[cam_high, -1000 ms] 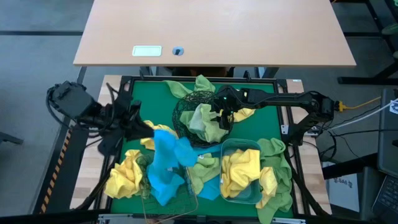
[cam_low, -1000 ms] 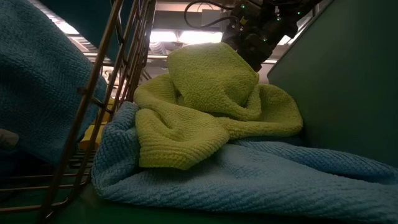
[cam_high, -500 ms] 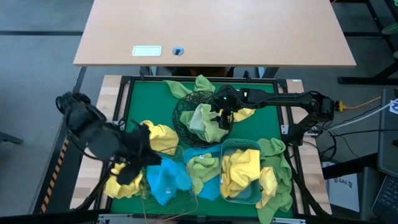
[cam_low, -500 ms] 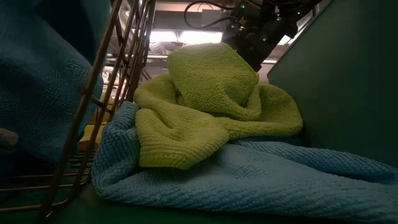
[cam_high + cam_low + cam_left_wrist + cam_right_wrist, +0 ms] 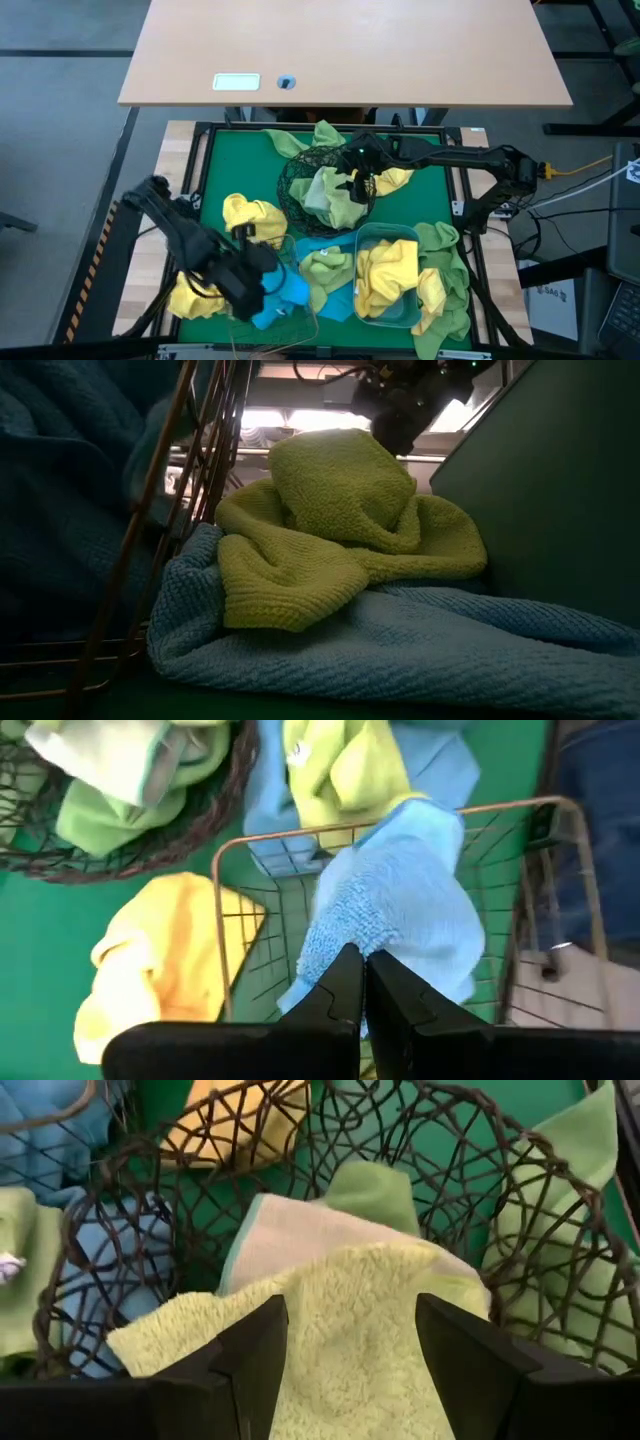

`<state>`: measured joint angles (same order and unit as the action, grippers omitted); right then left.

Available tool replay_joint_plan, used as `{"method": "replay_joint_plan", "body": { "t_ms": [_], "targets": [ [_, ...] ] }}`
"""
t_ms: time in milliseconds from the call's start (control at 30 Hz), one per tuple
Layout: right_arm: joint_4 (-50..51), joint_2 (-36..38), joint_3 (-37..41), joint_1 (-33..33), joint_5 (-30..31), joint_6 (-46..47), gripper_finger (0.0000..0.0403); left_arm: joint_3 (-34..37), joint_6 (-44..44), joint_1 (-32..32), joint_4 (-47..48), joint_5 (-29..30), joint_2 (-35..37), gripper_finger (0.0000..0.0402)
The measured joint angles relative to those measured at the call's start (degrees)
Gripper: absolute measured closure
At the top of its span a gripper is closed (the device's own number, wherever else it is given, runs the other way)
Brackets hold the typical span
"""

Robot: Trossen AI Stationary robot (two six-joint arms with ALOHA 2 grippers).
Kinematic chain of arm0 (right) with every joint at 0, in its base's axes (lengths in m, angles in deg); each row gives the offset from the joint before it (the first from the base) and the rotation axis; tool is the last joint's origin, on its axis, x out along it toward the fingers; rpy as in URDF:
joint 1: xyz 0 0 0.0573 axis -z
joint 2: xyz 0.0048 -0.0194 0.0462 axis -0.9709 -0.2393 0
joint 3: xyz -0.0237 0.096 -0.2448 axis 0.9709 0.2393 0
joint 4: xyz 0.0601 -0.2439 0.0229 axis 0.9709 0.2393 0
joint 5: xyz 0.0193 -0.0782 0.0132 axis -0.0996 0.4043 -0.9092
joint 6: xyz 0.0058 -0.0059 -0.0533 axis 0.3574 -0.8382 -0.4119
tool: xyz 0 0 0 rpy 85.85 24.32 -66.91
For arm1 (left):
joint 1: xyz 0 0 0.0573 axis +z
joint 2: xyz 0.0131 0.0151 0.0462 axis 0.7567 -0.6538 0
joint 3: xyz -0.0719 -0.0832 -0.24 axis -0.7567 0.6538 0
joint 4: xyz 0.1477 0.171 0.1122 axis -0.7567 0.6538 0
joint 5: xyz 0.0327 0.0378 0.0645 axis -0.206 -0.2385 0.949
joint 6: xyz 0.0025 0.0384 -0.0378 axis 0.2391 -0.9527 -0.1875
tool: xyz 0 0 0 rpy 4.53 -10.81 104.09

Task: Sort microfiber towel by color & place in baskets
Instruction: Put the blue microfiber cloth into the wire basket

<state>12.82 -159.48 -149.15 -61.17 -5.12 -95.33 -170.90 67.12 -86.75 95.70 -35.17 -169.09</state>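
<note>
2 hands are working at once. The left hand [image 5: 362, 982] is hovering over the copper basket [image 5: 236, 848] at the near edge of the green surface [image 5: 225, 170], its fingers pinched tight on a corner of a blue towel [image 5: 400, 890] that is hanging down inside the wire walls. The right hand [image 5: 350, 1350] is above the black mesh bowl [image 5: 120, 1190] with its fingers set apart, and a light green towel [image 5: 330, 1310] lies between them; whether they are pressing on it cannot be told.

To finish the blue drop well, the left hand should probably be lowering until most of the cloth is resting inside the basket before letting go, since 1 fold is draping close to the far rim and could slide out onto the light green towel just beyond it. Releasing straight down and lifting clear vertically would keep the loops from snagging on the wire.

The right hand likely needs only to rise cleanly away from the bowl without dragging the green cloth over the edge.

Several yellow towels are filling the plastic tub [image 5: 408, 238]; more yellow and green ones are lying loose on the surface around the 3 containers.
</note>
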Motion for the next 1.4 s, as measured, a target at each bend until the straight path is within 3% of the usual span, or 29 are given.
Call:
{"method": "replay_joint_plan", "body": {
  "t_ms": [300, 433, 767, 900, 1067, 1200, 1400],
  "targets": [
    [6.93, 0.00, -5.78, 0.00, 0.02, -0.60, 0.0180, 6.76, 0.18, 0.02, -1.73, -7.49, -7.34, 0.0401],
    [10.65, 0.00, -8.03, 0.00, 0.02, -2.60, 0.0180, 10.40, 0.27, 0.07, -7.85, -10.17, -9.18, 0.0401],
    [20.48, 0.00, -14.03, 0.00, 0.03, -7.84, 0.0180, 23.42, 0.26, 0.04, -30.51, -10.58, -10.16, 0.0401],
    [29.56, 0.23, -17.48, 0.06, 0.13, -10.53, 0.0180, 27.81, 0.32, 0.07, -35.57, -10.56, -10.16, 0.0401],
    [34.31, 3.12, -17.97, 0.34, 4.92, -13.29, 0.0180, 30.76, 2.10, 0.07, -37.93, -10.39, -10.09, 0.0401],
    [36.87, 6.54, -17.97, 2.38, 6.86, -16.23, 0.0180, 31.88, 5.96, 0.07, -37.77, -10.41, -10.09, 0.0401],
    [37.35, 11.50, -16.73, 10.73, 6.93, -17.11, 0.0180, 31.93, 14.49, 0.17, -37.77, -10.49, -10.09, 0.0375]
  ]
}}
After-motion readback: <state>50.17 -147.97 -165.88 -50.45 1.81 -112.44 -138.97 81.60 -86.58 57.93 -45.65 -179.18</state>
